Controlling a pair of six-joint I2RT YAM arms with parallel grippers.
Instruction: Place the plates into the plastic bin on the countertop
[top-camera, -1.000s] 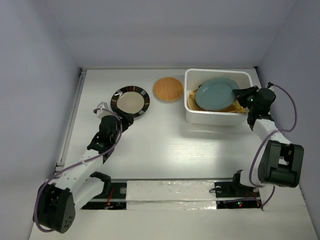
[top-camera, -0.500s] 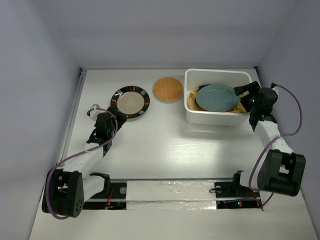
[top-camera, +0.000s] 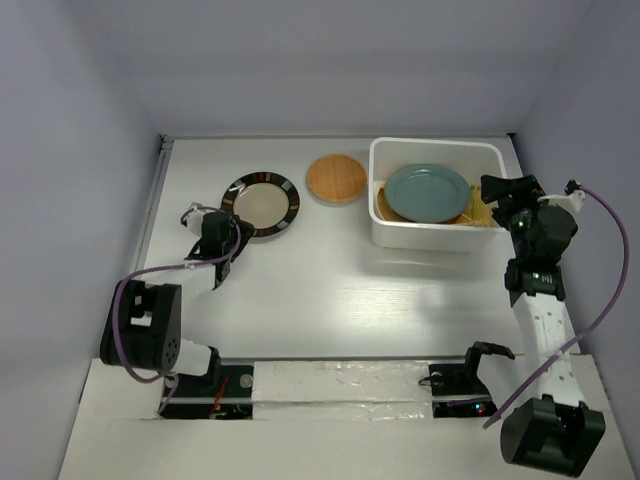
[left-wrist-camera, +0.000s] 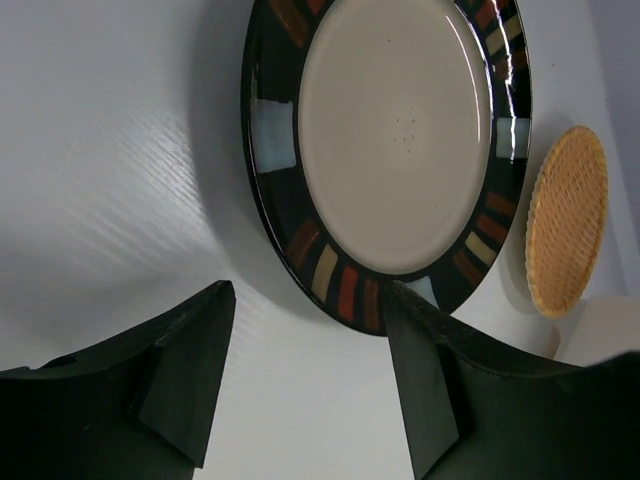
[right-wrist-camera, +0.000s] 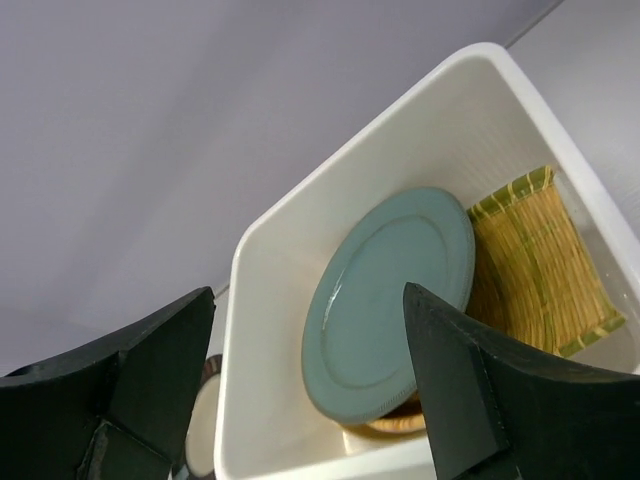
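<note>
A black-rimmed, cream-centred plate (top-camera: 261, 204) (left-wrist-camera: 400, 140) lies on the white countertop (top-camera: 330, 290). My left gripper (top-camera: 232, 232) (left-wrist-camera: 306, 325) stands open at the plate's near left edge, one fingertip (left-wrist-camera: 400, 310) just over the rim, nothing between the jaws. A round woven tan plate (top-camera: 336, 178) (left-wrist-camera: 567, 235) lies to the plate's right. The white plastic bin (top-camera: 435, 143) (right-wrist-camera: 235, 330) holds a teal plate (top-camera: 427, 192) (right-wrist-camera: 390, 300) resting on an orange-yellow plate (right-wrist-camera: 390, 425) and beside a yellow-green slatted square plate (top-camera: 482, 210) (right-wrist-camera: 540, 260). My right gripper (top-camera: 497, 190) (right-wrist-camera: 310, 292) is open and empty at the bin's right side.
Pale walls close in the countertop at the back and on both sides. A metal strip (top-camera: 150, 220) runs along the left edge. The bin stands against the back right corner.
My right gripper opened and let go of the teal plate, which settled flatter in the bin, then drew back to the right. The left arm folded back, its gripper staying by the black-rimmed plate.
</note>
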